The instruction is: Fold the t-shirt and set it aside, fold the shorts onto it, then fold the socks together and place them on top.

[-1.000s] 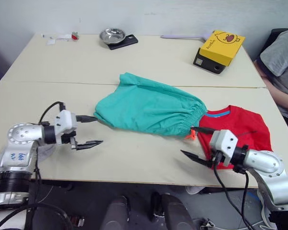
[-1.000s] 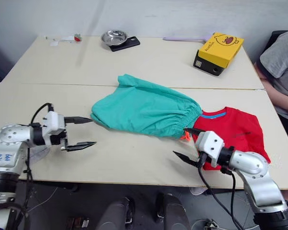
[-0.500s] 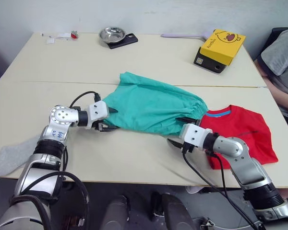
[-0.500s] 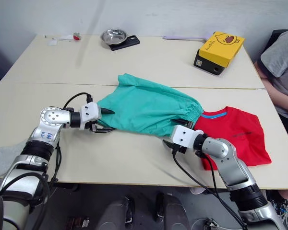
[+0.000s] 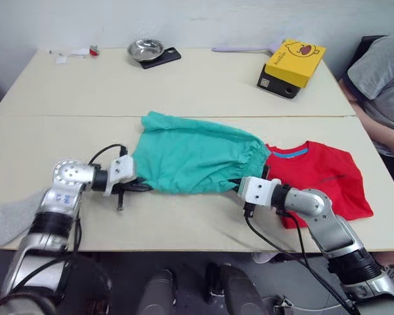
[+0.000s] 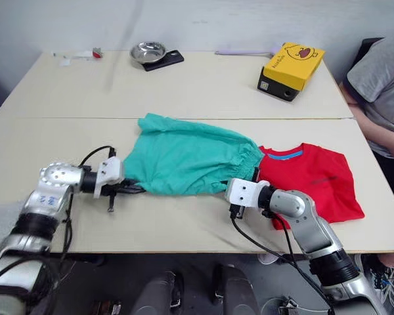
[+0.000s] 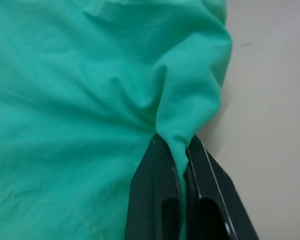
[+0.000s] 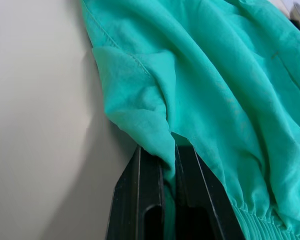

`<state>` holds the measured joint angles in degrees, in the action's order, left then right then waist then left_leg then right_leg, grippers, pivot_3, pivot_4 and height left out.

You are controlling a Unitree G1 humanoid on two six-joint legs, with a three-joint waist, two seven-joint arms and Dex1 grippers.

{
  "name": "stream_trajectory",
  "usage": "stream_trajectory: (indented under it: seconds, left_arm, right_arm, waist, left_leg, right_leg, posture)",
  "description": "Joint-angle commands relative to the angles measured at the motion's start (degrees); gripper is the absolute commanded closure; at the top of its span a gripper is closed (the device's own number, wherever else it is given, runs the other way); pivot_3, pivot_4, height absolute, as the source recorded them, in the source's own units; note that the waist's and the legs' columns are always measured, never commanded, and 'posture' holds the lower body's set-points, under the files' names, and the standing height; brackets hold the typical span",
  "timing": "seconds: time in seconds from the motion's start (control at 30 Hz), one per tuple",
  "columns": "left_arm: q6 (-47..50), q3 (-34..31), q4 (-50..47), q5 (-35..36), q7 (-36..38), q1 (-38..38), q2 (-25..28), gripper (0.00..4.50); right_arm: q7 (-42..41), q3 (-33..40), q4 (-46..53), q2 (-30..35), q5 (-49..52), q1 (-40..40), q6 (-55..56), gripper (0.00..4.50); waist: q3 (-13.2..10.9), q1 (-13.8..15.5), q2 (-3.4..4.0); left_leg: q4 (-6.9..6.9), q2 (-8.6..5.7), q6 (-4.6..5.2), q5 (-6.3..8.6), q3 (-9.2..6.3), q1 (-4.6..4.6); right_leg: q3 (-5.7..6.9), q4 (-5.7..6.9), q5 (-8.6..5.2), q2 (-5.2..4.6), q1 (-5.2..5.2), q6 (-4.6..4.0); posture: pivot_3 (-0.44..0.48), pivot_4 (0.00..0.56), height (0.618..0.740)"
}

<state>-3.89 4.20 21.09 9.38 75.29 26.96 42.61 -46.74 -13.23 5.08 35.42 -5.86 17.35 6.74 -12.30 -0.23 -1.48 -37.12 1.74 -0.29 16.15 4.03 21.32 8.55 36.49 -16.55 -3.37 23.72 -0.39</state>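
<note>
Pinching shorts (image 5: 194,161) near edge: left hand (image 7: 179,165), right hand (image 8: 171,155).

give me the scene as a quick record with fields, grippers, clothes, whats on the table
left gripper: shut on the shorts' near-left edge
right gripper: shut on the shorts' near edge by the waistband
shorts: teal-green, spread mid-table, waistband overlapping the t-shirt
t-shirt: red, lying to the right of the shorts
sock: grey, at the near-left table edge
far table: metal bowl, yellow box
person: at the right
</note>
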Motion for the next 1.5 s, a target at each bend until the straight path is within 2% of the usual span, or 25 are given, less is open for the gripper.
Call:
stream_trajectory:
  seconds: [0.03,0.23,0.33,0.4,0.43,0.53,0.6,0.63,0.7,0.77,0.8,0.83,0.9,0.97,1.03,1.17,1.27,1.37,1.5]
  left_arm:
    - [10.1,-5.8,-18.8,5.3,-1.9,-11.4,5.2,4.5]
    - [22.4,-14.7,-41.4,9.7,-10.2,-32.1,7.1,4.5]
    - [25.3,-16.8,-48.5,11.2,-14.7,-40.0,4.5,4.5]
    - [26.2,-17.5,-49.9,11.9,-17.5,-42.4,2.5,4.5]
    - [26.0,-18.0,-50.0,11.8,-18.7,-42.9,1.7,4.01]
    - [23.1,-19.6,-48.2,11.5,-19.4,-43.3,1.0,3.22]
    - [21.6,-21.5,-46.6,12.9,-17.4,-43.2,1.7,2.59]
    - [23.8,-23.4,-46.2,16.2,-14.7,-43.5,3.0,2.3]
    - [29.3,-27.2,-46.1,23.8,-9.1,-44.1,6.3,1.69]
    - [32.4,-29.6,-45.2,28.4,-7.6,-41.1,8.6,1.69]
    - [34.4,-29.9,-44.8,31.0,-8.1,-38.3,9.2,1.67]
    - [36.2,-29.5,-44.5,33.1,-8.8,-35.4,9.4,1.67]
    - [39.1,-28.0,-43.8,36.1,-10.8,-29.9,8.5,2.07]
    - [37.3,-22.2,-40.7,32.7,-15.3,-21.3,4.0,2.54]
    - [34.5,-16.6,-37.8,27.3,-17.4,-16.1,1.1,3.26]
    - [25.7,-5.9,-29.7,16.2,-19.9,-10.0,-5.1,4.48]
    - [20.4,-0.4,-22.8,9.3,-23.5,-7.0,-10.3,4.48]
    - [18.9,1.1,-19.2,5.3,-27.1,-5.8,-12.8,4.48]
    - [17.9,0.6,-16.3,1.9,-32.5,-6.0,-14.6,4.48]
  right_arm:
    - [-5.7,1.6,1.2,2.8,6.0,-1.4,7.4,4.46]
    - [-12.4,2.3,-1.4,7.3,10.6,-4.9,13.4,4.46]
    - [-12.4,2.6,-3.4,7.0,11.2,-4.8,13.1,4.46]
    - [-13.2,2.8,-2.4,6.1,14.8,-5.1,9.9,4.46]
    - [-13.6,2.8,-1.9,6.2,15.5,-5.2,9.8,3.92]
    - [-16.4,4.0,1.3,7.9,20.8,-7.2,5.8,3.06]
    - [-18.8,6.1,4.6,10.5,25.8,-9.3,0.2,2.36]
    - [-19.5,7.9,6.4,12.0,28.3,-10.5,-2.7,2.05]
    - [-19.0,11.3,10.1,13.9,33.5,-12.0,-8.8,2.01]
    - [-18.0,14.2,14.2,14.9,40.7,-12.1,-16.3,2.01]
    - [-17.0,15.1,15.9,14.9,43.7,-11.5,-19.9,2.35]
    - [-15.9,15.3,17.3,14.5,45.8,-10.5,-22.7,2.46]
    - [-12.6,14.9,18.6,12.1,47.1,-7.9,-26.0,2.99]
    - [-7.1,11.1,17.4,6.1,43.3,-3.7,-26.3,3.71]
    - [-4.3,7.8,15.5,1.9,38.1,-1.1,-25.2,4.47]
    - [2.9,0.3,8.8,-5.7,24.6,2.9,-20.5,4.5]
    - [7.5,-4.0,3.8,-9.4,15.6,4.0,-17.3,4.5]
    - [10.1,-5.0,1.1,-11.1,11.5,3.7,-16.4,4.5]
    - [14.1,-2.1,-1.4,-12.0,8.8,2.3,-15.3,4.5]
  waist:
    - [0.0,-0.1,0.01]
    - [0.0,0.9,0.03]
    - [0.0,1.4,0.05]
    - [0.0,1.6,0.05]
    - [0.0,1.7,0.06]
    - [0.0,1.9,0.06]
    - [-0.1,2.1,0.09]
    - [-0.1,2.1,0.09]
    - [-0.1,2.1,0.09]
    - [-0.1,1.8,0.14]
    - [-0.1,1.8,0.15]
    - [-0.1,1.8,0.16]
    - [-0.1,1.8,0.17]
    - [-0.1,1.8,0.2]
    - [-0.1,1.7,0.19]
    - [0.0,1.7,0.13]
    - [0.0,1.7,0.08]
    - [0.0,1.5,0.02]
    - [0.0,1.4,0.0]
  left_leg:
    - [0.02,0.0,0.01,0.02,0.02,-0.01]
    - [-0.01,-0.02,0.09,0.08,-0.01,-0.08]
    - [0.02,0.01,0.0,0.12,0.0,-0.06]
    - [0.0,0.01,-0.11,0.19,0.02,-0.06]
    - [0.01,0.03,-0.12,0.19,0.02,-0.05]
    - [0.04,0.12,-0.11,0.18,0.03,-0.01]
    - [0.06,0.12,-0.06,0.17,0.03,0.05]
    - [0.05,0.12,0.03,0.16,0.04,0.07]
    - [0.02,0.13,0.14,0.24,0.05,0.11]
    - [0.0,0.13,0.16,0.31,0.06,0.13]
    - [0.01,0.14,0.16,0.32,0.06,0.12]
    - [0.03,0.14,0.15,0.32,0.05,0.08]
    - [0.02,0.17,0.14,0.31,0.04,0.07]
    - [0.04,0.17,0.13,0.3,0.06,0.03]
    - [-0.02,0.15,0.08,0.27,0.16,0.0]
    - [0.06,0.09,0.15,0.22,0.56,-0.02]
    - [0.01,0.07,0.08,0.2,0.86,0.1]
    - [-0.02,0.05,0.14,0.23,1.17,0.23]
    - [-0.05,0.03,0.22,0.28,1.37,0.27]
  right_leg:
    - [-0.04,-0.01,0.0,0.0,0.0,0.0]
    - [-0.13,-0.25,-0.07,-0.01,-0.14,0.12]
    - [-0.21,-0.62,-0.09,0.07,-0.21,0.25]
    - [-0.37,-0.7,-0.07,0.17,-0.22,0.29]
    - [-0.41,-0.75,-0.05,0.22,-0.22,0.31]
    - [-0.44,-0.82,-0.05,0.35,-0.19,0.32]
    - [-0.44,-0.83,-0.06,0.35,-0.12,0.29]
    - [-0.45,-0.82,-0.07,0.35,-0.1,0.26]
    - [-0.46,-0.79,-0.03,0.34,-0.06,0.18]
    - [-0.45,-0.78,0.02,0.33,-0.02,0.09]
    - [-0.46,-0.78,0.01,0.33,-0.03,0.1]
    - [-0.46,-0.8,-0.04,0.33,-0.05,0.19]
    - [-0.48,-0.79,-0.07,0.34,-0.08,0.24]
    - [-0.53,-0.79,-0.08,0.35,-0.12,0.25]
    - [-0.59,-0.75,-0.05,0.37,-0.13,0.29]
    - [-0.86,-0.59,0.28,0.33,0.04,0.29]
    - [-0.97,-0.5,0.29,0.25,0.26,0.28]
    - [-1.15,-0.42,0.29,0.19,0.52,0.27]
    - [-1.32,-0.36,0.3,0.16,0.68,0.28]
  posture:
    - [0.0,0.15,0.74]
    - [0.0,0.15,0.74]
    - [0.0,0.15,0.74]
    - [0.0,0.15,0.74]
    - [0.0,0.15,0.74]
    - [0.0,0.15,0.74]
    - [0.0,0.15,0.74]
    - [0.0,0.15,0.74]
    - [0.0,0.15,0.74]
    - [0.0,0.15,0.74]
    - [0.0,0.15,0.74]
    - [0.0,0.15,0.74]
    - [0.0,0.15,0.74]
    - [0.0,0.15,0.74]
    - [0.0,0.15,0.74]
    - [0.0,0.15,0.74]
    - [0.0,0.15,0.74]
    - [0.0,0.15,0.74]
    - [0.0,0.15,0.74]
